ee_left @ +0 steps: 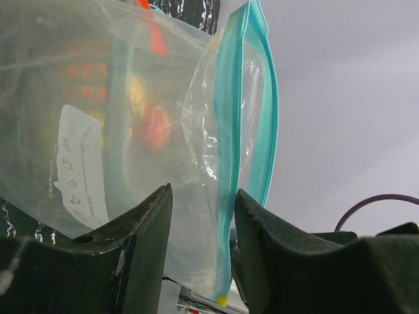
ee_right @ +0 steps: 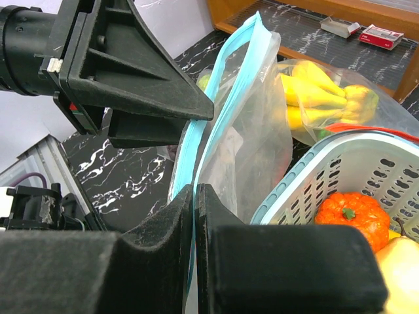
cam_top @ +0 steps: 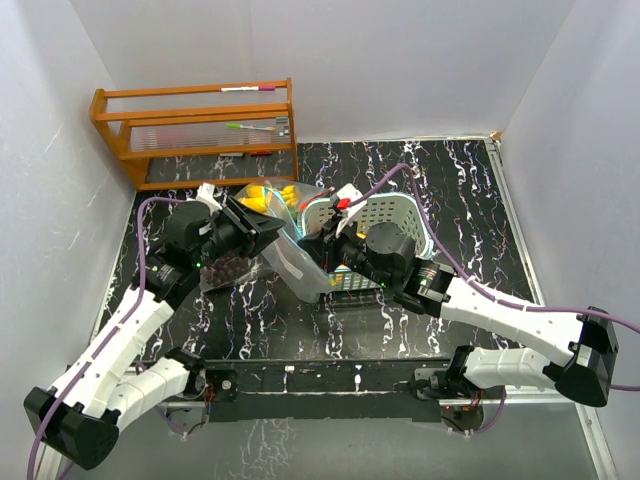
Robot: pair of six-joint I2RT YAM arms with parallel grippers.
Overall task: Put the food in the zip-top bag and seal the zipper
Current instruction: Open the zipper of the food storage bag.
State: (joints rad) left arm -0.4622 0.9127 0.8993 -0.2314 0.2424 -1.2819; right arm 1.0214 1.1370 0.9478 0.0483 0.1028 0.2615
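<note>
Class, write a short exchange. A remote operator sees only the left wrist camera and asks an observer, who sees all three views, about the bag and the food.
Operator: The teal zipper stands between the left gripper's open jaws. Is the right gripper holding the zip-top bag?
Observer: Yes, the right gripper is shut on its zipper edge.
Operator: Is any food outside the bag?
Observer: An orange fruit lies in the white basket.
</note>
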